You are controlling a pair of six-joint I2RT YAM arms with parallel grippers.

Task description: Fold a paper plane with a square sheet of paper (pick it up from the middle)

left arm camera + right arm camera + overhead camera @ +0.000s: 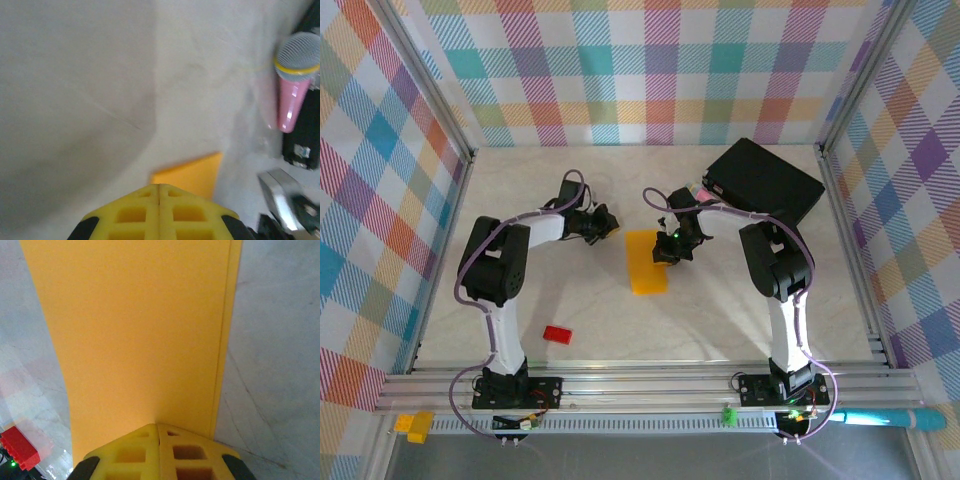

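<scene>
Poises the clenched, empty right gripper [670, 248] over the folded sheet of paper [646, 263] lying flat in the middle of the table [720, 330], seemingly to press its crease, and moves the left gripper [612, 225], likewise clenched and empty, just beside its far corner.

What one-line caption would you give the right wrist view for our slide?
Shut right gripper at the folded orange-yellow paper on the pale table, red block nearby.

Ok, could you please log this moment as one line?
paper: folded, flat on table | left gripper: shut, beside paper | right gripper: shut, over paper
</scene>
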